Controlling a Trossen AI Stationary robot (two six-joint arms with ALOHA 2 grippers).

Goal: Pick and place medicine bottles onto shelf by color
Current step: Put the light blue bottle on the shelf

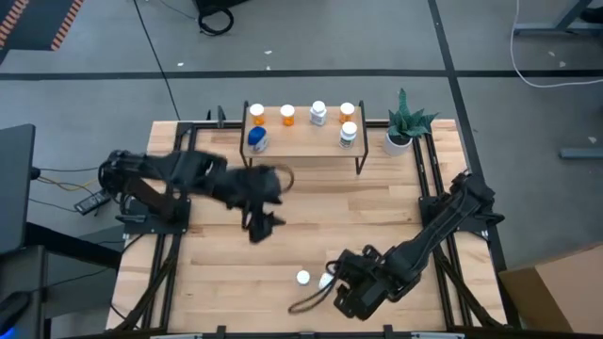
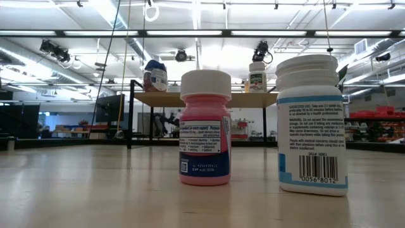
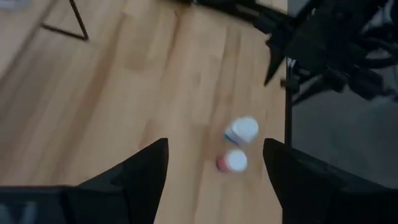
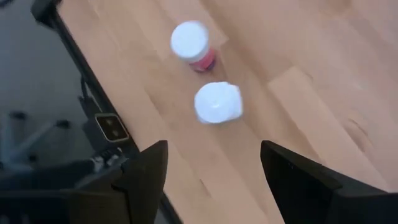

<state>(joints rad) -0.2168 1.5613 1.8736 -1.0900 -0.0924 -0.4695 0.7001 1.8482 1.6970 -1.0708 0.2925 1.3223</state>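
Observation:
Two medicine bottles stand upright on the table near its front edge: a pink one with a white cap [image 2: 204, 130] [image 4: 193, 43] and a larger white one [image 2: 312, 123] [image 4: 217, 102]. My right gripper [image 4: 213, 146] [image 1: 337, 278] hovers open just right of them, pointing down. My left gripper [image 3: 216, 146] [image 1: 262, 224] is open above the table's middle, slanting down toward the pair [image 3: 236, 146]. The shelf [image 1: 301, 146] at the far edge carries orange bottles [image 1: 257, 114], white bottles [image 1: 318, 113] and a blue one [image 1: 257, 139].
A potted green plant [image 1: 405, 127] stands right of the shelf at the far edge. Bare wood lies between the shelf and the two front bottles [image 1: 311, 279]. A dark cable loop [image 1: 306, 301] lies beside my right gripper at the front edge.

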